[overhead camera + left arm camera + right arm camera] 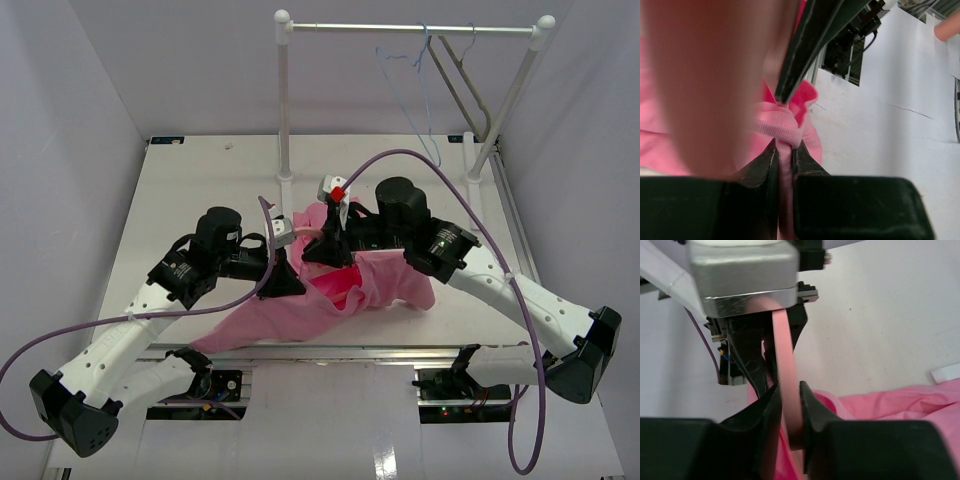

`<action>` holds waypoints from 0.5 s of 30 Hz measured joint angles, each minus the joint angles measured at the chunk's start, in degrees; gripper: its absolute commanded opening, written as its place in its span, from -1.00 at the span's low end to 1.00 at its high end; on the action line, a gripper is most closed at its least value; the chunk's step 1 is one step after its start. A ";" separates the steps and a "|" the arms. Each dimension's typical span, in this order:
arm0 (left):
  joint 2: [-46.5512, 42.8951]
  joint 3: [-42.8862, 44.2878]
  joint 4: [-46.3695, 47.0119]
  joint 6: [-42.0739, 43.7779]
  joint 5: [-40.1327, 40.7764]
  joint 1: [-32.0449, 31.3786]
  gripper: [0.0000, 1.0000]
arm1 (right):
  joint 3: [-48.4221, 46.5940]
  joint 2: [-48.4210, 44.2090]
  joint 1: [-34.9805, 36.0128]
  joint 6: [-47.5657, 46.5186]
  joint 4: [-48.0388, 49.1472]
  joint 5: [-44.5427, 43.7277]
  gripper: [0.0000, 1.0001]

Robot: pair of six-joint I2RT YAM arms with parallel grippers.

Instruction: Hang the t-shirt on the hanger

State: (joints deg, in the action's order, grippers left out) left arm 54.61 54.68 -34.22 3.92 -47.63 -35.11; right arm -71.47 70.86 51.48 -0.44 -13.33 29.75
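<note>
The pink t-shirt (300, 315) lies crumpled on the table (200, 190) between the two arms. My left gripper (283, 278) is shut on its ribbed collar (782, 127), and the cloth runs down between the black fingers (805, 165). My right gripper (328, 250) is just beyond it, shut on a bar of the pink hanger (785, 350), which stands upright between the fingertips (810, 405). In the left wrist view the hanger (710, 85) is a wide blur close to the lens. More of the t-shirt (900, 405) lies behind the right gripper (789, 387).
A white clothes rail (410, 28) stands at the back of the table, with a thin blue wire hanger (412, 100) and a grey hanger (460, 85) on it. Purple cables (440, 170) arc over both arms. The table's front edge runs just below the shirt.
</note>
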 measured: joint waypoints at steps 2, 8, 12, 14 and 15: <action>-0.05 0.01 0.27 -0.41 1.17 0.16 -0.50 | 0.07 -0.33 0.49 0.62 0.26 0.11 -0.84; -1.87 0.55 1.31 -1.57 8.02 0.06 -0.27 | -0.22 -3.47 0.46 0.69 -1.47 -6.36 -0.85; -2.72 1.91 0.41 -2.72 14.00 -0.20 -0.25 | -1.49 -6.50 -0.12 -0.03 -4.83 -12.03 -0.84; -2.65 2.59 -0.19 -3.65 15.91 -0.45 -0.22 | -1.38 -8.25 -0.15 -0.39 -5.92 -14.16 -0.85; -2.60 2.80 -0.38 -3.97 16.56 -0.58 -0.19 | -1.09 -9.22 -0.15 -0.65 -6.25 -15.02 -0.85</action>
State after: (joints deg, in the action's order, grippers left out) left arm 52.01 57.47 -34.60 -0.04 -31.07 -35.69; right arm -72.56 61.64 51.33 -1.08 -19.58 14.73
